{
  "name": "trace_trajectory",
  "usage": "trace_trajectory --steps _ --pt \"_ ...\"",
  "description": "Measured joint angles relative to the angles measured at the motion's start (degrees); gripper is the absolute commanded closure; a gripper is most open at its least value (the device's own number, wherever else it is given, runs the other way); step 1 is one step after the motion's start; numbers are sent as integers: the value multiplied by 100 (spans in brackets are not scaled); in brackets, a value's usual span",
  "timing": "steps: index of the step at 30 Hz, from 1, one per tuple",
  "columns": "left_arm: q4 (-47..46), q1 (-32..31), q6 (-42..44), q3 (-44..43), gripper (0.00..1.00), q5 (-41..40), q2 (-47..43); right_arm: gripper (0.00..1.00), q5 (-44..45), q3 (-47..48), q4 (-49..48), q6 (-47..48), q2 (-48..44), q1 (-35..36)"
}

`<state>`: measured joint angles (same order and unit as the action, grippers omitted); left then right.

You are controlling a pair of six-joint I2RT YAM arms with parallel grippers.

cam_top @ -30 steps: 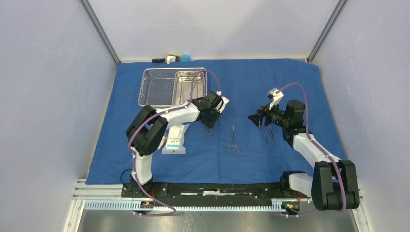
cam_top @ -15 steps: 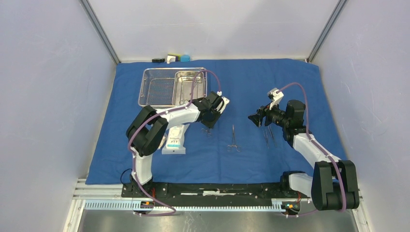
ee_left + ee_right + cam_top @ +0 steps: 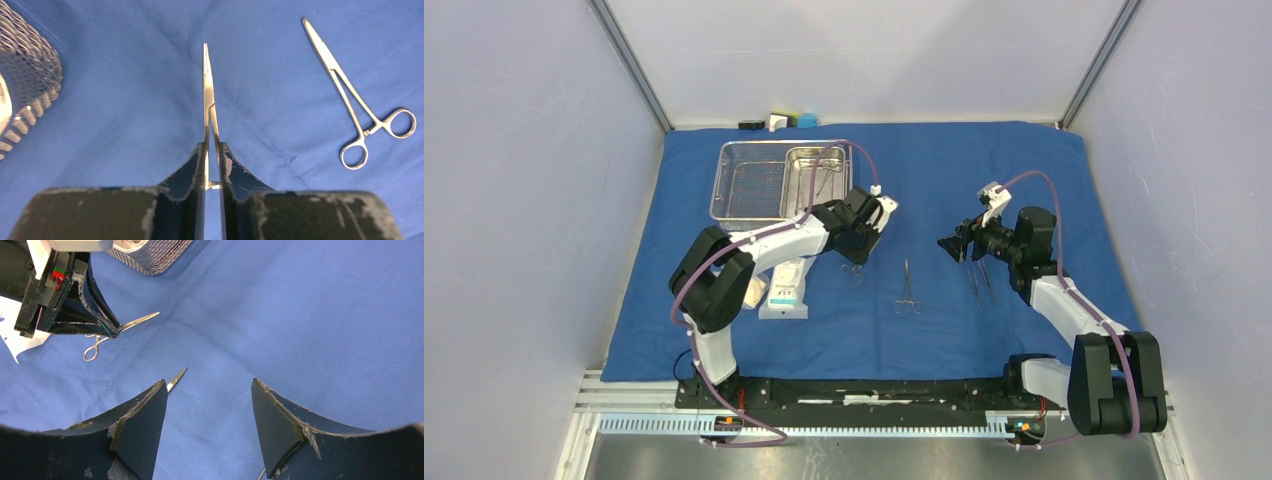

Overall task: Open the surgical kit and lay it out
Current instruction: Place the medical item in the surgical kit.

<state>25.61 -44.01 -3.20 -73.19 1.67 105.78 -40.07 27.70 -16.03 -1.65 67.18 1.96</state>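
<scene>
The blue cloth wrap (image 3: 944, 170) lies spread flat. The wire-mesh basket (image 3: 752, 180) holds the steel pan (image 3: 809, 165) at the back left. My left gripper (image 3: 856, 250) is shut on a slim steel instrument (image 3: 207, 85), low over the cloth just right of the basket; its rings show in the right wrist view (image 3: 91, 352). A second instrument (image 3: 907, 287) lies mid-cloth and also shows in the left wrist view (image 3: 360, 112). Two more instruments (image 3: 981, 280) lie by my right gripper (image 3: 946, 244), which is open and empty above the cloth (image 3: 207, 415).
White and green packets (image 3: 786, 290) lie on the cloth under the left forearm. More instruments rest in the pan (image 3: 829, 180). Small black, white and blue blocks (image 3: 776, 122) sit behind the cloth's back edge. Walls close in both sides.
The left arm's elbow has swung left and its wrist has shifted slightly toward the basket, still gripping the instrument. The right arm has not moved.
</scene>
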Motion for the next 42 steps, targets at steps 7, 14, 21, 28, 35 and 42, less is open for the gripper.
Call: trace_trajectory --steps 7,14,21,28,35,42 --pt "136 -68 -365 92 97 98 -17 30 24 0 9 50 0 -15" --pt "262 -90 -1167 96 95 229 -254 30 151 -17 35 144 -81 -26" --pt "260 -332 -2155 457 98 334 -452 30 289 -20 96 269 -111 -48" --pt "273 -658 -3049 656 98 315 -544 30 463 -44 160 448 -223 -70" --pt "278 -815 -3783 656 97 146 -542 30 610 -70 186 562 -343 -114" --pt "356 -813 -4245 557 96 -85 -420 30 627 -98 201 605 -352 -136"
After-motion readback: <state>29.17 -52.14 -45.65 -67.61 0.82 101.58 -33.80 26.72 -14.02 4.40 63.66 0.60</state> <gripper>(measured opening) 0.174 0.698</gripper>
